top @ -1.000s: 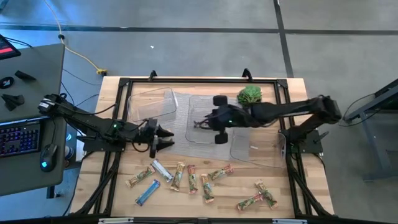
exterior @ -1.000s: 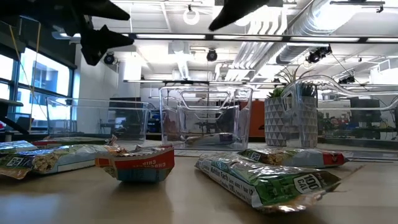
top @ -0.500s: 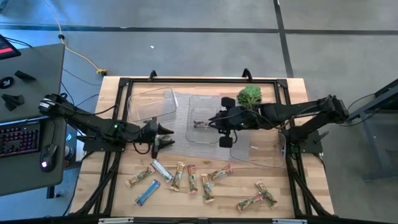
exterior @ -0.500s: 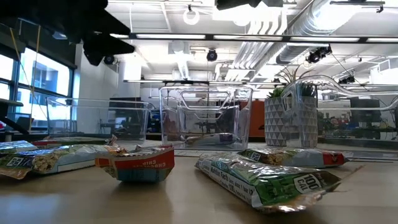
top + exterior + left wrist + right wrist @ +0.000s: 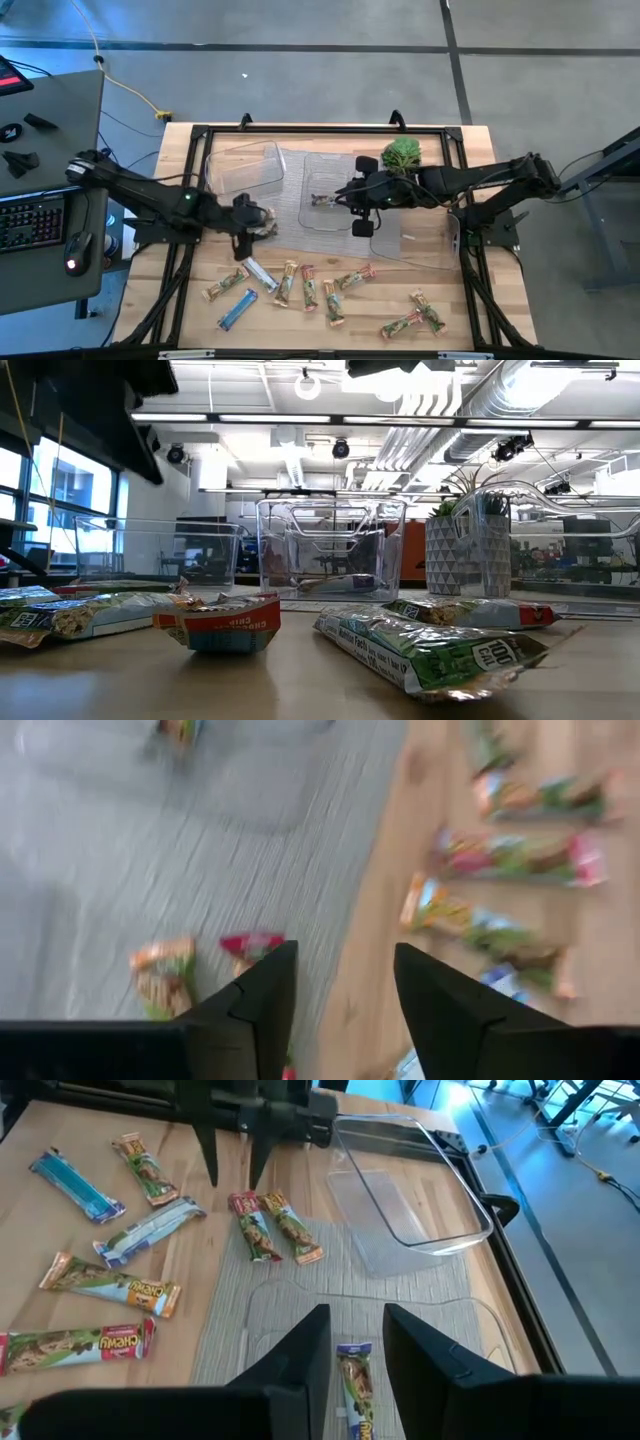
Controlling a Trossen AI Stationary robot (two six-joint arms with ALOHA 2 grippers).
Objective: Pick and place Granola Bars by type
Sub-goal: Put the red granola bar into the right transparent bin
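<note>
- Hovering at the left edge of the grey mat (image 5: 287, 238), the left gripper (image 5: 262, 222) is seen with its fingers parted and nothing held between them.
- Two granola bars (image 5: 163, 976), one orange-ended and one red-ended (image 5: 251, 946), are found on the mat just beside the left fingers (image 5: 262, 1005), outside the gap; only mat edge and bare wood are framed in that gap.
- The right gripper (image 5: 356, 1320) is positioned above the middle clear tray (image 5: 312, 222), fingers apart, gripping nothing.
- A purple-ended bar (image 5: 352, 1375) is framed between the right fingers (image 5: 300, 1370), yet it lies flat on the tray floor below them.
- That resting position is confirmed by the low view, where the bar (image 5: 335, 582) is seen lying on the tray bottom, clear of any finger.
- The left gripper's spread fingertips, pointing at the two mat bars, are shown by the right wrist view.
- The remaining bars (image 5: 300, 285) are shown scattered on the wood at the table's near edge in the high view.
</note>
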